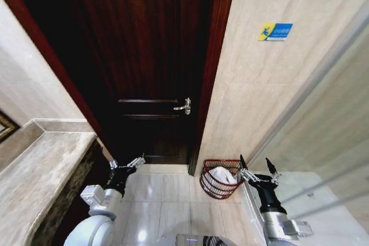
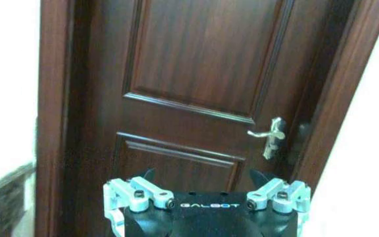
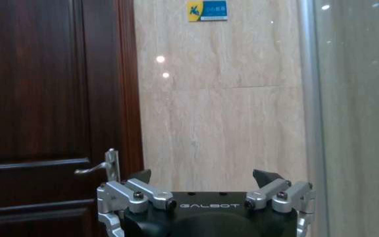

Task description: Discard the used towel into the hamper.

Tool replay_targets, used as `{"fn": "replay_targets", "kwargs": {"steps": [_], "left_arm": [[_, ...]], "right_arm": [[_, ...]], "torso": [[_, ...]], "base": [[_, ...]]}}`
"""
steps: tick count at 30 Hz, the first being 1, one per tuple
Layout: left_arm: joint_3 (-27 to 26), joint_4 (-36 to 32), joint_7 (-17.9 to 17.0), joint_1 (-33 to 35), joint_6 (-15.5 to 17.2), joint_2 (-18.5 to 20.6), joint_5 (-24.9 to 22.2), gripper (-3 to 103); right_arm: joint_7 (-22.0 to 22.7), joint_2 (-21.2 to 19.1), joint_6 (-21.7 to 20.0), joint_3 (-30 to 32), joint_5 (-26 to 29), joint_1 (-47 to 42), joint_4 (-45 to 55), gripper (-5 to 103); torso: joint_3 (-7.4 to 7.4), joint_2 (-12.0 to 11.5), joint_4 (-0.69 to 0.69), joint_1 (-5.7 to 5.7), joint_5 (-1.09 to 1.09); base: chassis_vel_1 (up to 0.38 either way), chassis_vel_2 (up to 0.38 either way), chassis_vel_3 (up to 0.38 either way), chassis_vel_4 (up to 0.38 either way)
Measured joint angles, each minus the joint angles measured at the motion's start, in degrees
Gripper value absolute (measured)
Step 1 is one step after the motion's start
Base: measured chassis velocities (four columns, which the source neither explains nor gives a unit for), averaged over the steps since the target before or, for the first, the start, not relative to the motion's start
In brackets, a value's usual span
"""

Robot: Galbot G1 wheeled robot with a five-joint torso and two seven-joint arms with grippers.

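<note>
The hamper (image 1: 214, 184), a dark reddish-brown wire basket, stands on the floor by the tiled wall, just right of the door frame. A white towel (image 1: 222, 175) lies inside it. My right gripper (image 1: 256, 164) is open and holds nothing, raised just right of the hamper's rim. My left gripper (image 1: 127, 163) is also open and holds nothing, raised on the left in front of the door. In the wrist views each gripper, left (image 2: 205, 178) and right (image 3: 205, 177), shows spread fingers with nothing between them.
A dark wooden door (image 1: 144, 61) with a silver handle (image 1: 184, 106) stands shut ahead. A stone counter (image 1: 40, 171) runs along the left. A tiled wall with a blue-yellow sign (image 1: 275, 31) and a glass panel (image 1: 340, 119) are on the right. Pale floor tiles (image 1: 167, 200) lie between.
</note>
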Motion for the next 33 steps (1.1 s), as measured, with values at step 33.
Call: {"fn": "replay_targets", "kwargs": {"steps": [33], "left_arm": [[0.00, 0.00, 0.00, 0.00, 0.00, 0.00, 0.00, 97]], "right_arm": [[0.00, 0.00, 0.00, 0.00, 0.00, -0.01, 0.00, 100]], "torso": [[-0.05, -0.07, -0.01, -0.03, -0.01]], "base": [[0.096, -0.111, -0.120, 0.100]]}}
